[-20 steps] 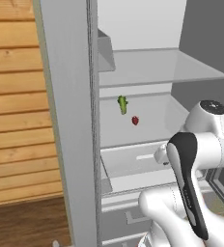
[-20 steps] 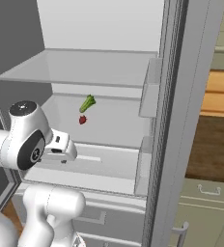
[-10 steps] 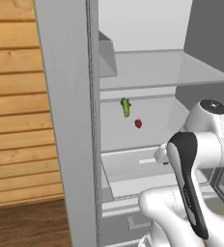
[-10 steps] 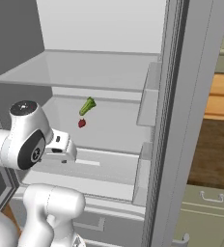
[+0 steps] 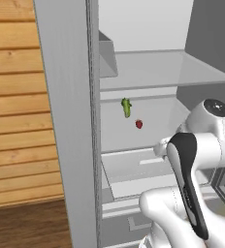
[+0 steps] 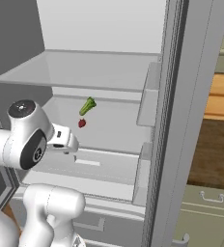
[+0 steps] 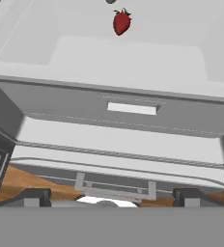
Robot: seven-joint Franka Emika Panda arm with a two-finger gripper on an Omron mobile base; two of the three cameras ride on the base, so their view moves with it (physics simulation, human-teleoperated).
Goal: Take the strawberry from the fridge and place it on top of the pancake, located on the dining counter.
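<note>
The fridge [image 5: 68, 126] stands open, its pale shelves in front of me. The strawberry [image 5: 139, 124] is a tiny red berry lying on the middle shelf, just below a small green item [image 5: 126, 107]. It also shows in the right base view [image 6: 81, 123] and at the top of the hand view [image 7: 121, 21]. My gripper [image 7: 112, 198] is open, its dark fingertips [image 7: 34, 195] wide apart and nothing between them. The gripper [image 6: 71, 144] hovers in front of the shelf edge, short of the berry and slightly lower. The dining counter and pancake are out of view.
A glass shelf [image 5: 158, 68] spans the fridge above the berry, and a drawer front [image 7: 133, 108] lies below it. Door bins [image 6: 150, 94] line the right door. A wooden wall [image 5: 12, 97] is at left, and pale cabinet drawers [image 6: 210, 207] at right.
The whole picture has shifted slightly and the fridge interior sits a little nearer, so the camera moved. The arm has moved slightly and the strawberry lies where it was.
</note>
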